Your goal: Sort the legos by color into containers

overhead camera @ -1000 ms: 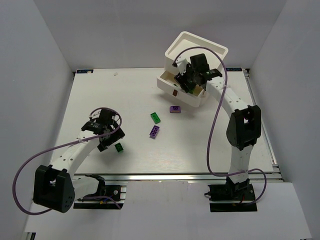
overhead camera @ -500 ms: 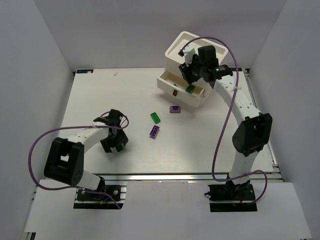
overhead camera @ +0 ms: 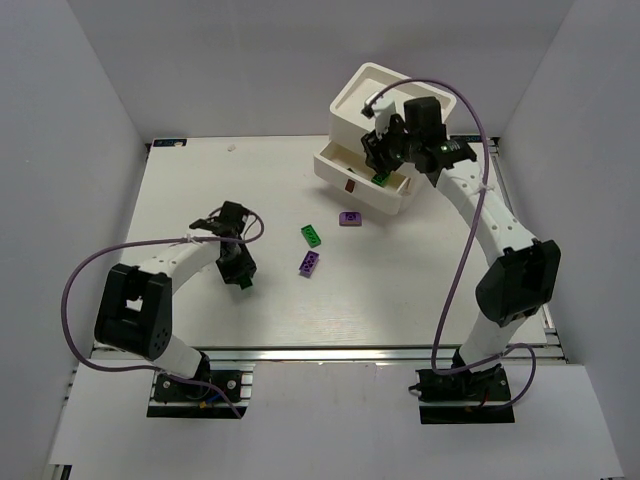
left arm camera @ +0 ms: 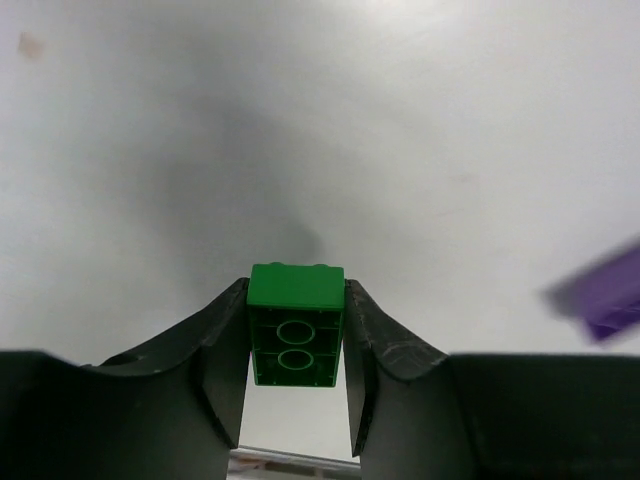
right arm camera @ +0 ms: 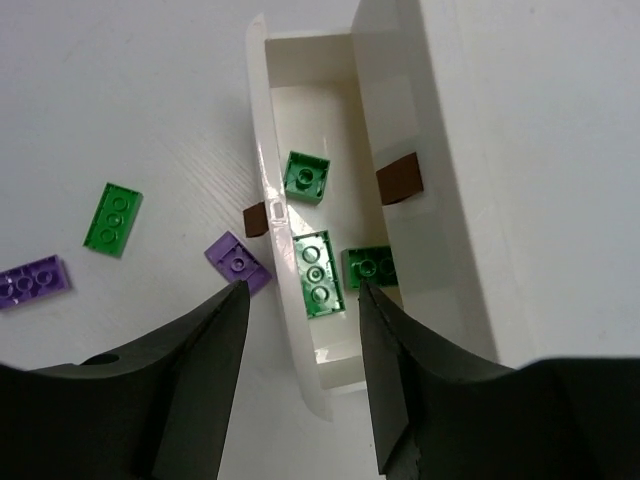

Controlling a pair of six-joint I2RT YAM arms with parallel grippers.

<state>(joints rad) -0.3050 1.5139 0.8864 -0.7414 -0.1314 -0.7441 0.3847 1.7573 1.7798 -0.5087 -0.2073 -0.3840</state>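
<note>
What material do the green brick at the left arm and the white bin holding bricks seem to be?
The green brick is probably hard moulded plastic, smooth, slightly shiny: crisp edges and hollow round tubes show underneath. The white bin is likely glossy plastic: its thin wall carries bright reflections.

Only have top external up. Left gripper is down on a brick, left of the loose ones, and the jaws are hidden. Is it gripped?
Observer: Yes. Left wrist shows the left gripper closed on a green brick, a finger against each side.
Operator: Right gripper carrying anything?
Observer: No, the right gripper is open and empty above the bin.
Operator: Bin contents?
Observer: Three green bricks, no purple.
</note>
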